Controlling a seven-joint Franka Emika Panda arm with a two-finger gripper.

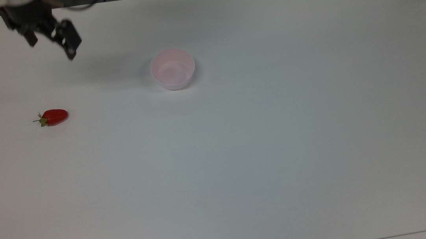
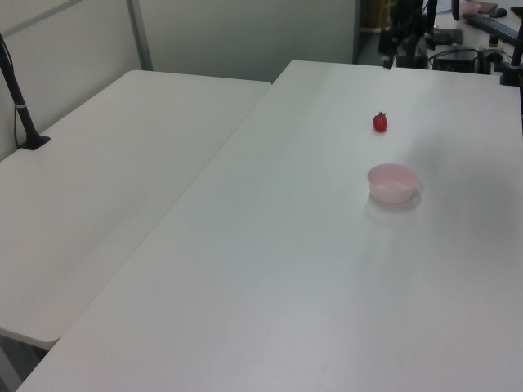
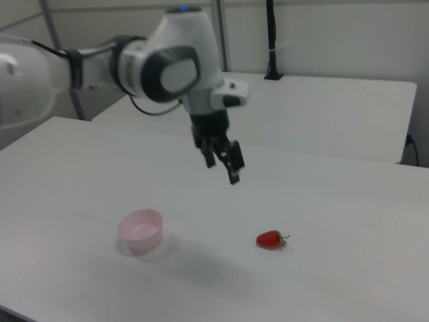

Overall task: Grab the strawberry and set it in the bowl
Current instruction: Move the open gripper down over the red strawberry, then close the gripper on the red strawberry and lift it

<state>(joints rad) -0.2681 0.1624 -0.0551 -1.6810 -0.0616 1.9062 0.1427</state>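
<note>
Strawberry (image 1: 54,116) lies on its side on the bench (image 1: 240,152), well apart from the bowl (image 1: 173,68). Gripper (image 1: 52,43) hovers above, jaws parted and empty. Looks light, soft, glossy; I'd pinch gently across the red mid-body, not the leafy cap.

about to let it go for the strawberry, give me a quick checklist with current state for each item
1. Strawberry lying free on the table, nothing touching it: ok.
2. Bowl upright and empty: ok.
3. Gripper holding nothing, fingers apart: ok.
4. Gripper lined up over the strawberry: not ok; in the top view it hangs well above the table, nearer the far edge.
5. Path down to the strawberry free of other things: ok.
6. Finger gap matched to the strawberry's narrow side: not ok; far wider.
</note>
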